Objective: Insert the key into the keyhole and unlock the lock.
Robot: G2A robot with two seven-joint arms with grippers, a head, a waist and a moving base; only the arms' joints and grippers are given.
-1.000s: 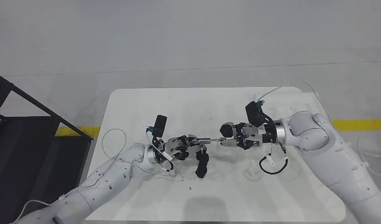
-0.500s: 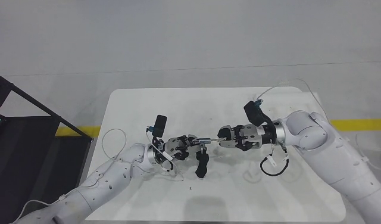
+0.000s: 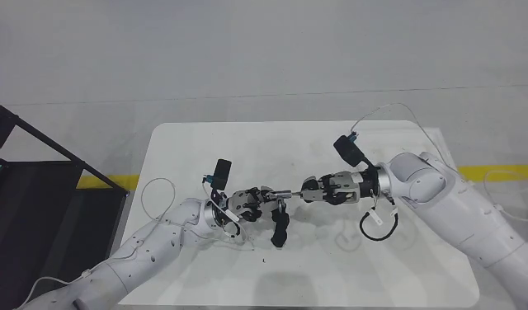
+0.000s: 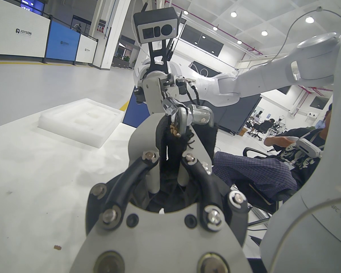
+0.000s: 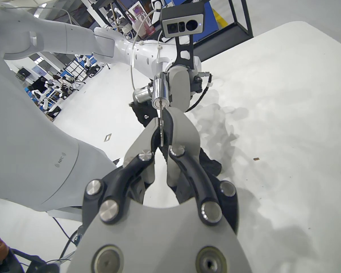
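The right gripper (image 5: pixel 162 122) is clenched on the key (image 5: pixel 161 133), with the shank pinched between its two fingers (image 5: pixel 184 126) and the blade projecting beyond the tips. The blade's tip meets the keyhole in the end face of the lock (image 5: pixel 160 93). How deep it sits cannot be told. In the top view, the right gripper (image 3: pixel 310 190) stands just beside the lock (image 3: pixel 279 196), and the key (image 3: pixel 294 194) bridges the short gap between them. The lock is a chrome cylinder held above the white table (image 3: pixel 247 145), not resting on it. The left gripper (image 4: pixel 174 132) is closed on the lock (image 4: pixel 187 115) from the side opposite the key. A black strap (image 4: pixel 170 149) is caught between its fingers (image 4: pixel 143 140). In the top view, that strap (image 3: pixel 280 226) hangs from the lock down to the table, directly beneath it. The left gripper (image 3: pixel 257 201) touches the lock on the side away from the key. A small brown crumb (image 5: pixel 255 159) lies on the table near the lock. A white foam tray (image 4: pixel 82 120) sits on the table well apart from the lock.
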